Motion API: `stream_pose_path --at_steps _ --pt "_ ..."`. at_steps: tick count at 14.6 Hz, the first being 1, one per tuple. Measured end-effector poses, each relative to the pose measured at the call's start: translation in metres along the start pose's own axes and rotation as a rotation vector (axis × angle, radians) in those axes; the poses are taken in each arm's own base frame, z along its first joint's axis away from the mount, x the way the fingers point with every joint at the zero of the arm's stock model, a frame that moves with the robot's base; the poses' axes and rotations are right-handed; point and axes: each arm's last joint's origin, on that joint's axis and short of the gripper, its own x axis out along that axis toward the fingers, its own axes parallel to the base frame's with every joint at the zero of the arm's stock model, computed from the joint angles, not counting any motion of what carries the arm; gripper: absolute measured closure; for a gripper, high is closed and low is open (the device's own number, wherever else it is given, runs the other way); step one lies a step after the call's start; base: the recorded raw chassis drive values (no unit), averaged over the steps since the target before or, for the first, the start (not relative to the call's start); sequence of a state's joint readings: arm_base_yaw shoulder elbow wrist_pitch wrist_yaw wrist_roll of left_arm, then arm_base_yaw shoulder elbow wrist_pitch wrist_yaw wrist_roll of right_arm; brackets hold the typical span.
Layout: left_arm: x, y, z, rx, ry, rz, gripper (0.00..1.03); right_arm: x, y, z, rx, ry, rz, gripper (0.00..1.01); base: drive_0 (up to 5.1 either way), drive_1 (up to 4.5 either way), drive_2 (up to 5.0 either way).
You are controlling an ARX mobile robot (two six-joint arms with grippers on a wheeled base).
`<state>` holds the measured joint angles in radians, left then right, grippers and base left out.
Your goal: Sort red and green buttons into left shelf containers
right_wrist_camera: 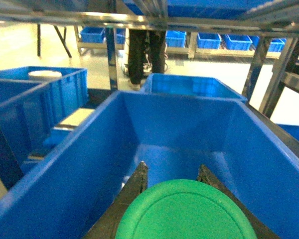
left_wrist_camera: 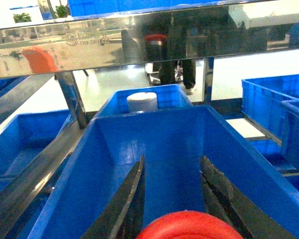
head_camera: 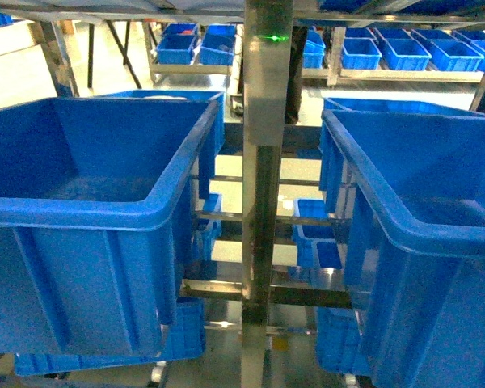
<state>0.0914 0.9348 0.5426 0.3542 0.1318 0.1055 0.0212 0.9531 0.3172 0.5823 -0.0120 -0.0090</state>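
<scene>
The left gripper [left_wrist_camera: 172,199] holds the red button [left_wrist_camera: 189,226], the right gripper [right_wrist_camera: 172,186] the green button [right_wrist_camera: 185,211]; both look light, rigid, smooth-capped, best gripped at the body.

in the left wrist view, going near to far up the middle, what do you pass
red button held in the left gripper → floor of the deep blue bin → bin's far wall → white roll in the smaller blue crate behind → steel shelf beam

Illegible embossed marking on shelf beam [left_wrist_camera: 87,39]
</scene>
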Motion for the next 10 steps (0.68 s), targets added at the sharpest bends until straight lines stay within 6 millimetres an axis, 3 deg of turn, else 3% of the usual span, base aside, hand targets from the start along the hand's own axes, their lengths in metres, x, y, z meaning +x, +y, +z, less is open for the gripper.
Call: stream_pose_path --at_steps 2,3,7,8,10 --pt "0.0 0.0 0.0 0.0 0.0 0.0 0.73 0.03 0.005 0.02 0.013 -0.014 0.016 0.75 0.0 0.0 0.0" --pt "0.0 0.0 0.0 0.0 0.0 0.0 0.73 0.049 0.007 0.02 0.049 0.051 0.038 0.75 0.0 0.0 0.0" --pt "0.0 0.0 0.0 0.0 0.0 0.0 0.73 0.145 0.009 -0.013 0.213 0.265 -0.067 0.75 0.0 0.0 0.0" --pt "0.0 0.0 0.0 0.0 0.0 0.0 0.73 0.164 0.011 -0.037 0.199 0.307 -0.127 0.72 0.0 0.0 0.0" --pt "0.0 0.0 0.0 0.0 0.0 0.0 0.73 0.154 0.013 -0.037 0.186 0.228 -0.139 0.5 0.0 0.0 0.0"
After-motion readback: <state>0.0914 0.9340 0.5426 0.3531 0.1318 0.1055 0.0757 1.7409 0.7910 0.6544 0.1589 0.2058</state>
